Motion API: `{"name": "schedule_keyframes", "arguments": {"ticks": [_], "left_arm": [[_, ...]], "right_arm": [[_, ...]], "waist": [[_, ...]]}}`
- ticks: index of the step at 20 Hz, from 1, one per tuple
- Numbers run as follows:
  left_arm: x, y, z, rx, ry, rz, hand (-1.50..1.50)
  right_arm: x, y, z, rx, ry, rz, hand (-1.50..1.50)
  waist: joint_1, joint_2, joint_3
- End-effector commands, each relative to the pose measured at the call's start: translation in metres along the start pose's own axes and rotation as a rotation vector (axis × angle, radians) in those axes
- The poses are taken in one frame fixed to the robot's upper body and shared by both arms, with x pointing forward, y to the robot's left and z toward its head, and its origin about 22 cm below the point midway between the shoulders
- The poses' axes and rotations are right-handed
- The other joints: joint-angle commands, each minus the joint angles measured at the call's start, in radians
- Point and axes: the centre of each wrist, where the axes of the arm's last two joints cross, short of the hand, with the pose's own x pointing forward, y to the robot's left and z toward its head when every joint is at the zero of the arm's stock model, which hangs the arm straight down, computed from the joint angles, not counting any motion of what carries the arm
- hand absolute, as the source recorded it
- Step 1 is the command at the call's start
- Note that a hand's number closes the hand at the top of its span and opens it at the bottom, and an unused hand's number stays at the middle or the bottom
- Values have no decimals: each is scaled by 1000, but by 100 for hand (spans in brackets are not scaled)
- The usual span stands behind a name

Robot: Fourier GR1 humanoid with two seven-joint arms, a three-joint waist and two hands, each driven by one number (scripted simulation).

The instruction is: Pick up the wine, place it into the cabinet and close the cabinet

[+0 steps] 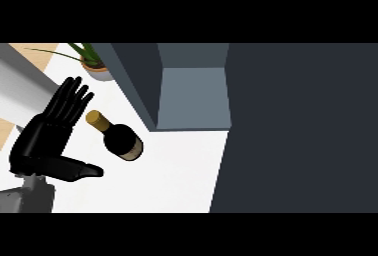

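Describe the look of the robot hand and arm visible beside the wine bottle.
One robot hand shows, at the view's left: glossy black, with segmented fingers and a thick black thumb. It joins a plain grey, boxy forearm at the lower edge. No cables, markings or sleeves are visible.

On the table (177, 175) a wine bottle (118, 137) stands just right of the left hand (48, 135), apart from it, its cap end toward the hand's fingertips. The hand's thumb (77, 170) lies in front of the bottle. Right of the bottle and behind it is the open cabinet (192, 97), its door (303, 130) filling the view's right side. A potted plant (92, 62) sits at the back, left of the cabinet and behind the hand.
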Motion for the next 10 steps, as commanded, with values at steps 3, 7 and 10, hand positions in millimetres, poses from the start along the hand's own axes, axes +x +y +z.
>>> {"name": "schedule_keyframes", "arguments": {"ticks": [3, 7, 10], "left_arm": [[-18, 13, 3, 27, 25, -21, -150], [-51, 20, 25, 25, 32, -17, -150], [-58, 36, 16, 36, 68, -28, -150]], "right_arm": [[42, -1, 41, -23, -92, 15, -150], [28, 2, 29, -7, -87, 38, -150], [41, 1, 39, -12, -103, 26, -150]], "waist": [[-5, -3, -1], [3, 0, 0], [-9, -1, -2]]}}
